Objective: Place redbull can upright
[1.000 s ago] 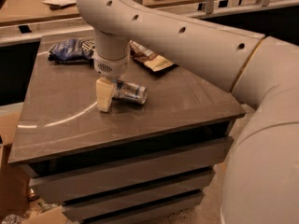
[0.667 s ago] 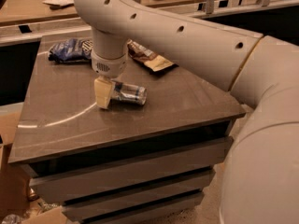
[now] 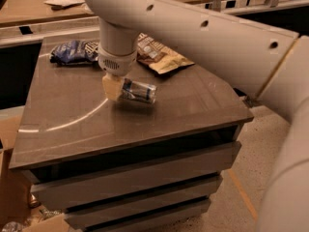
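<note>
The redbull can (image 3: 141, 92) is silver and blue. It lies on its side, its long axis pointing right, just above the brown table top (image 3: 72, 124). My gripper (image 3: 114, 87) comes straight down from the white arm and is shut on the can's left end. One cream finger (image 3: 111, 87) covers that end. A shadow lies under the can.
A dark blue snack bag (image 3: 73, 52) lies at the back left of the table. A brown and yellow chip bag (image 3: 161, 58) lies at the back, just behind the arm. The table's front edge is close below. Drawers (image 3: 135, 178) sit underneath.
The gripper has moved a little up and back, and the can has shifted with it, still on its side. The bags have not moved.
</note>
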{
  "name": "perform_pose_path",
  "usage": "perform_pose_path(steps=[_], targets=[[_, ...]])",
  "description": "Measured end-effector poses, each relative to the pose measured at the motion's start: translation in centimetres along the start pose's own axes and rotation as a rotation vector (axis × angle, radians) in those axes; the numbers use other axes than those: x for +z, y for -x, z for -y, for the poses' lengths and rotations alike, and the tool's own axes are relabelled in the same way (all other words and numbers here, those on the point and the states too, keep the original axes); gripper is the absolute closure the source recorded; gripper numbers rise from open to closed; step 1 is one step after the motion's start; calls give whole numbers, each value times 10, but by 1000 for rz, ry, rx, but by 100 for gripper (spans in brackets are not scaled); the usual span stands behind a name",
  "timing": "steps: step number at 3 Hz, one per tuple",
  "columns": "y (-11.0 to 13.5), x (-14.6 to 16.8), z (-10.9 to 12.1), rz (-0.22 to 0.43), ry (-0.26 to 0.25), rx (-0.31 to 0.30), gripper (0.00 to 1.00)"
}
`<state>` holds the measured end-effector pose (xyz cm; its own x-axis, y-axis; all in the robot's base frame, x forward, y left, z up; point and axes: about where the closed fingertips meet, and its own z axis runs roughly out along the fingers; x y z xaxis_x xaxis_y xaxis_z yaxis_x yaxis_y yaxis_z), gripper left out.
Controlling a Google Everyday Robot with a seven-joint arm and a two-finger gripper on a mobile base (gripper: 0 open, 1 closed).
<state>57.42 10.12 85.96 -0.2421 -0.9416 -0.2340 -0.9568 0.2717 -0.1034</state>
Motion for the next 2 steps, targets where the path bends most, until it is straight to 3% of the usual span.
perform_pose_path(steps=[1, 2], targets=[[5, -37, -16, 129, 6, -68, 100], [12, -60, -26, 321, 40, -138, 100]])
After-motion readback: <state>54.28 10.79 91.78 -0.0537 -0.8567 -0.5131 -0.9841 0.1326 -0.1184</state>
